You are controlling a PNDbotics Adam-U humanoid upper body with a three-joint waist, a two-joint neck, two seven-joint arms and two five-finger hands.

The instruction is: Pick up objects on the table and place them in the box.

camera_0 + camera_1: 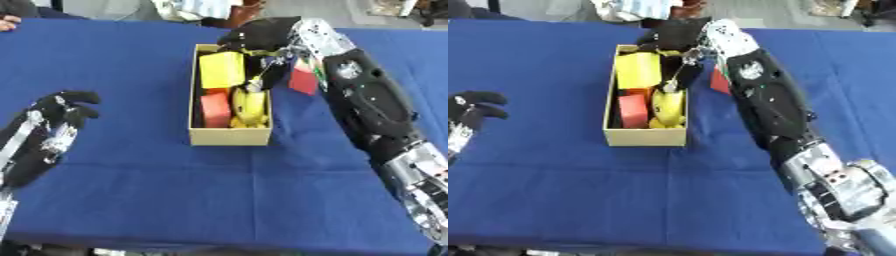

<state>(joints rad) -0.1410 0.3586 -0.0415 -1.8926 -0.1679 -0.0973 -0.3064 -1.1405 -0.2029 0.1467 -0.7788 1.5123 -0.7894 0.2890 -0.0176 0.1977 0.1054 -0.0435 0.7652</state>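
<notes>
In the left eye view a blue cloth (175,200) covers the table out to a strip of pale floor at the far edge, and on it the open cardboard box (229,136) holds a yellow block (222,69) at its far end, a red block (215,107) and a yellow plush toy (250,106), with another red block (304,80) on the cloth just right of the box. The right hand (259,35) hangs over the box's far end, whether its fingers are apart or together I cannot tell, while the left hand (54,117) idles at the left edge, fingers relaxed and apart. In the right eye view the same cloth runs to the near edge, and the left hand shows only partly at the left border.
</notes>
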